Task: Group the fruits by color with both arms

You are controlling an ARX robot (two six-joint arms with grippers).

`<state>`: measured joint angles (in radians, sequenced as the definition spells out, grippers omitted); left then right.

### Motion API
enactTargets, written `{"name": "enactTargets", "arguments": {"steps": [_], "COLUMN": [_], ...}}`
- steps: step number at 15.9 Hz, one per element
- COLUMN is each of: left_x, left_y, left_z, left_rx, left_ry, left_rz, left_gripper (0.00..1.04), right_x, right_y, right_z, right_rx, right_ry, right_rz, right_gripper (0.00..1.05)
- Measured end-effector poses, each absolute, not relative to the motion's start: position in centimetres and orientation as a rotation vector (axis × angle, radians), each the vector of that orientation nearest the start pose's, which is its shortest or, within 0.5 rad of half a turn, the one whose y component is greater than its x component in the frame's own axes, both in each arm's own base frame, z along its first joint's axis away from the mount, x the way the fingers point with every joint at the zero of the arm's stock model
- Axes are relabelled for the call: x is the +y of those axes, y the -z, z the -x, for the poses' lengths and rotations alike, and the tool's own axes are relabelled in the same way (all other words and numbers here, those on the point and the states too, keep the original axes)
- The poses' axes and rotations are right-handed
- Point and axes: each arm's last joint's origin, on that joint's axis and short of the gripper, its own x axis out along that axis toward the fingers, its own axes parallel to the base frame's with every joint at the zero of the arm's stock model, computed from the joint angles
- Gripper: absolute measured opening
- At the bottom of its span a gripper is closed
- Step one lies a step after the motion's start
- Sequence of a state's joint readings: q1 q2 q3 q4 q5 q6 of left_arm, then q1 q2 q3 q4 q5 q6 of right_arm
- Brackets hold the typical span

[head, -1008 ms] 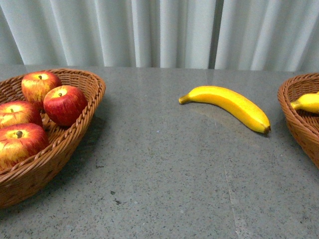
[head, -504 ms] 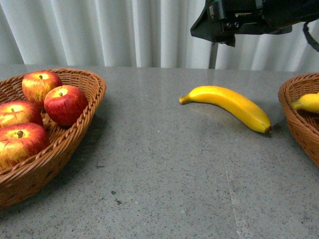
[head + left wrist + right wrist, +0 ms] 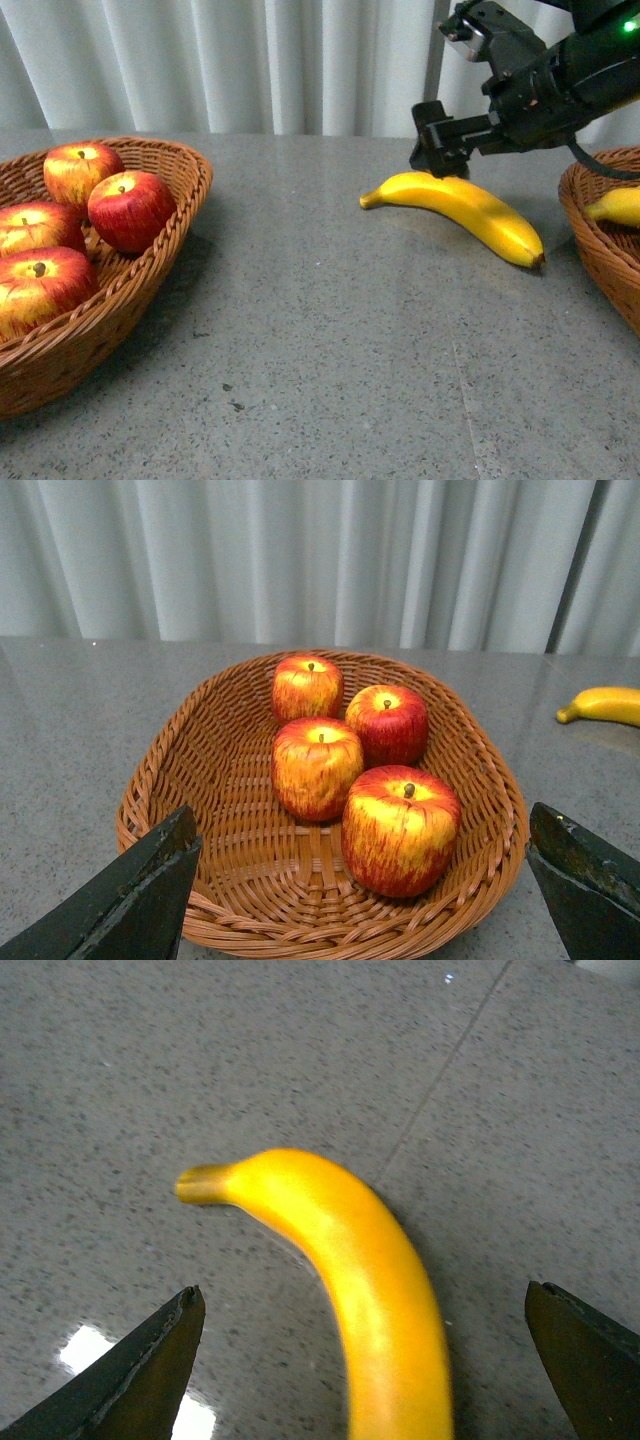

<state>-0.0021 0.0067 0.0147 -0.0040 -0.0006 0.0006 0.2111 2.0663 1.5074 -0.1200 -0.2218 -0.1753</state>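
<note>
Front view | curved glossy banana (image 3: 460,207) | speckled stone table (image 3: 330,330) | woven wicker basket (image 3: 150,270)

Right arm (image 3: 560,80): you are holding it stretched in from the far right, its forearm sloping down toward the left and a green light (image 3: 628,27) glowing on its upper part.
Right gripper (image 3: 441,150): you are pointing it downward with the jaws spread wide; the fingertips (image 3: 150,1370) are showing well apart in the right wrist view.
Left gripper (image 3: 360,890): you are holding its jaws spread wide as well, with both dark fingertips (image 3: 130,900) showing at the edges of the left wrist view.
</note>
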Motion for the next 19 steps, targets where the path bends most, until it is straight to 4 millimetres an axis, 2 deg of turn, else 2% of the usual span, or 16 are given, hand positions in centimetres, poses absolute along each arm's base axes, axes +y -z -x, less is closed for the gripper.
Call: {"name": "enactTargets", "arguments": {"steps": [3, 5, 8, 12, 13, 14, 15, 19], "left_x": [0.0, 0.0, 0.0, 0.0, 0.0, 0.0, 0.0, 0.0], "left_y": [-16.8, -16.8, -16.8, -16.8, -16.8, -16.8, -16.8, -16.8], "left_z": [-9.7, -9.7, -9.7, -9.7, -9.7, -9.7, -9.7, -9.7], "left_rx": [-0.004, -0.004, -0.004, -0.004, -0.004, -0.004, -0.004, -0.004], "left_ry": [0.002, 0.001, 0.002, 0.002, 0.002, 0.002, 0.002, 0.002], "left_rz": [-0.001, -0.001, -0.001, -0.001, -0.001, -0.001, -0.001, -0.001], "left_gripper": [0.98, 0.98, 0.98, 0.98, 0.98, 0.98, 0.98, 0.98], "right_x": [9.3, 9.6, 10.3, 10.4, 10.5, 10.6, 10.7, 11.1], "right_y": [-19.3, -18.7, -16.3, -15.7, -15.6, -15.5, -15.4, -15.0], "right_z": [-44.8, -45.2, -46.4, -46.7, -46.6, -46.5, -46.4, -46.2], "right_rx": [0.674, 0.678, 0.727, 0.759, 0.768, 0.783, 0.790, 0.786], "right_ry": [-0.482, -0.498, -0.457, -0.453, -0.459, -0.464, -0.467, -0.484], "right_rz": [0.223, 0.251, 0.305, 0.338, 0.343, 0.353, 0.355, 0.362], "right_gripper": [0.98, 0.98, 0.98, 0.98, 0.92, 0.81, 0.76, 0.43]}}
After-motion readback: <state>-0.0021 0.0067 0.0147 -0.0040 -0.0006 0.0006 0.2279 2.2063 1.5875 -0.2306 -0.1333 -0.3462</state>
